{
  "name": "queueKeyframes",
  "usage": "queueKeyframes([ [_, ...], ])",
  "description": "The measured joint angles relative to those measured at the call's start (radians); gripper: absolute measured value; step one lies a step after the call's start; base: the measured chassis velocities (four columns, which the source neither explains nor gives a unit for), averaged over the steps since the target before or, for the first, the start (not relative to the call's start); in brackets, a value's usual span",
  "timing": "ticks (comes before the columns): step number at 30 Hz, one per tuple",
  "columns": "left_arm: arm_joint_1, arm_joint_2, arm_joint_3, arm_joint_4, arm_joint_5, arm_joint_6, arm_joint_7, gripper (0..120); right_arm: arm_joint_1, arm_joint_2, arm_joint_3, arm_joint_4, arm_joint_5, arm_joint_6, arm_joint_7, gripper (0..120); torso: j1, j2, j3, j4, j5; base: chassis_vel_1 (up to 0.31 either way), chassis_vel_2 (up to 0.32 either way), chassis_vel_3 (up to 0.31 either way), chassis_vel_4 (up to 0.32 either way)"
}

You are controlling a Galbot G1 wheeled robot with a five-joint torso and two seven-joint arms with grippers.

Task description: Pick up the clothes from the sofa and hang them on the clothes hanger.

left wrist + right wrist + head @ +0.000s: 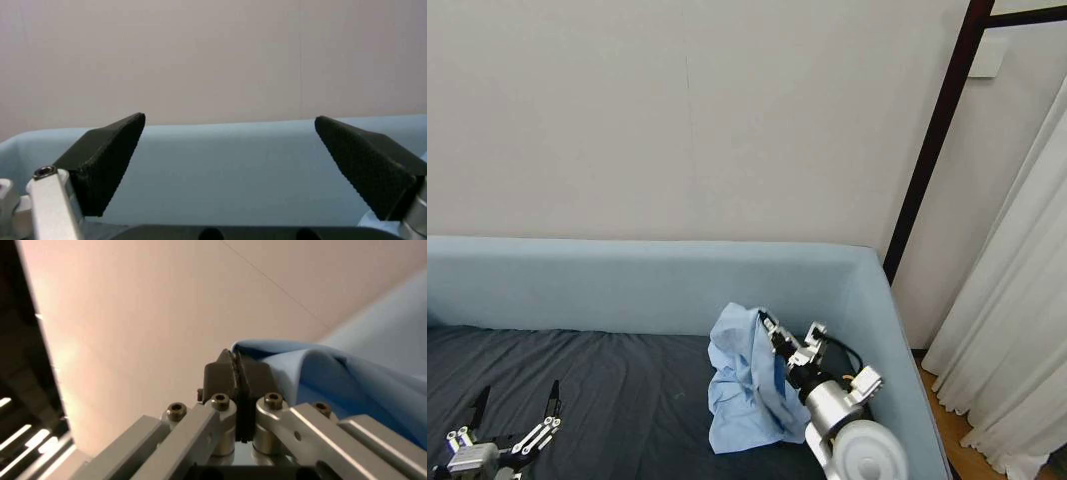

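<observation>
A light blue garment (pixel 745 385) hangs bunched above the dark sofa seat (pixel 617 390), near the sofa's right end. My right gripper (pixel 767 325) is shut on the garment's top edge and holds it lifted. In the right wrist view the two black fingers (pixel 235 372) are pressed together with the blue cloth (pixel 327 375) draped beside them. My left gripper (pixel 517 405) sits low at the left over the seat, open, its black pads (pixel 107 160) wide apart with nothing between them.
The pale blue sofa backrest (pixel 627 285) runs along a plain wall. A dark vertical pole (pixel 932 140) stands to the right of the sofa, with white curtains (pixel 1017 330) beyond it and wooden floor at the lower right.
</observation>
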Motion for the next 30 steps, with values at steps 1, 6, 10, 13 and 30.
queueKeyframes([
  [1,-0.004,0.001,0.004,0.002,0.0,-0.001,0.0,100,0.023,-0.018,0.015,0.026,0.029,0.005,-0.003,0,0.0,0.0,0.0,0.0,0.0,0.0,0.0,0.0,0.0],
  [6,-0.019,-0.001,0.024,0.006,0.0,-0.003,0.0,100,0.229,-0.113,0.058,0.109,0.151,0.009,0.039,0,0.0,0.0,0.0,0.0002,0.0,0.0,0.0,0.0,0.0],
  [10,-0.026,-0.005,0.031,0.018,0.001,-0.012,0.0,100,0.426,-0.192,0.057,0.08,0.238,0.011,0.081,0,0.0,0.0,0.0,0.0,-0.0001,0.0,0.0,0.0,0.0],
  [13,-0.028,-0.007,0.033,0.023,0.001,-0.015,0.0,100,0.553,-0.221,0.049,0.034,0.291,0.011,0.116,0,0.0,0.0,0.0,0.0,0.0001,0.0,0.0,0.0,0.0],
  [30,-0.041,-0.012,0.05,0.052,0.024,-0.013,-0.01,100,0.77,-0.236,-0.043,-0.018,0.299,-0.278,0.44,0,0.0,0.0,0.0,-0.0002,-0.0002,0.0,0.0,0.0,0.0],
])
